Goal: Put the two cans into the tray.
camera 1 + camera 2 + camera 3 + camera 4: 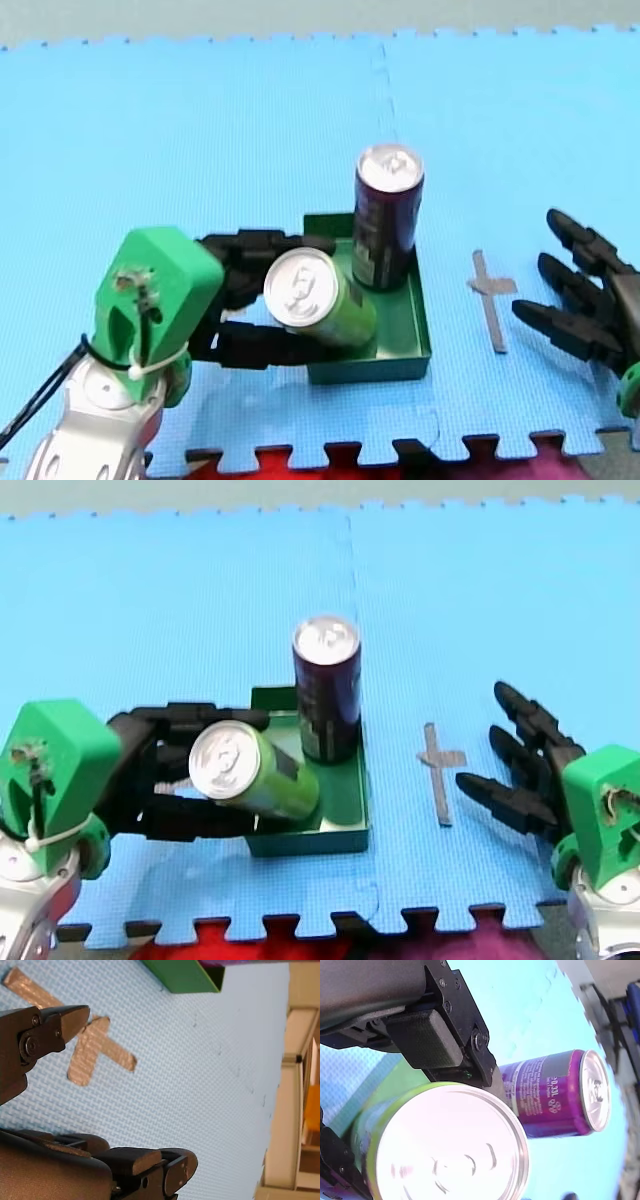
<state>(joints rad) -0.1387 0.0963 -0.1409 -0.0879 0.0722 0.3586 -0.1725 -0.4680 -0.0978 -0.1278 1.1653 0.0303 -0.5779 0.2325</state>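
The green aluminium drink can (318, 298) sits tilted between the black fingers (262, 245) of the robot's left hand (228, 290). The hand is closed around it, with fingers along the can's far side and the thumb along its near side. The can's silver top leans back toward the palm. Its lower end points past the fingertips, down into the shallow green rectangular tray (372, 372); whether it touches the tray floor cannot be told.

Just beyond those fingertips, the tall purple drink can (387, 220) stands upright in the tray's far corner, close beside the green can. In the second wrist view a ribbed finger pad (422, 1040) sits clear of the green can's rim, with the purple can right behind it.

The tray rests on a blue foam puzzle mat (200, 130). The robot's right hand (580, 300) is well apart from the tray, above the mat, with its fingers extended and holding nothing. A grey tape cross (492, 295) lies on the mat between those fingertips and the tray. In the first wrist view the same cross shows just past one dark fingertip (70, 1017).
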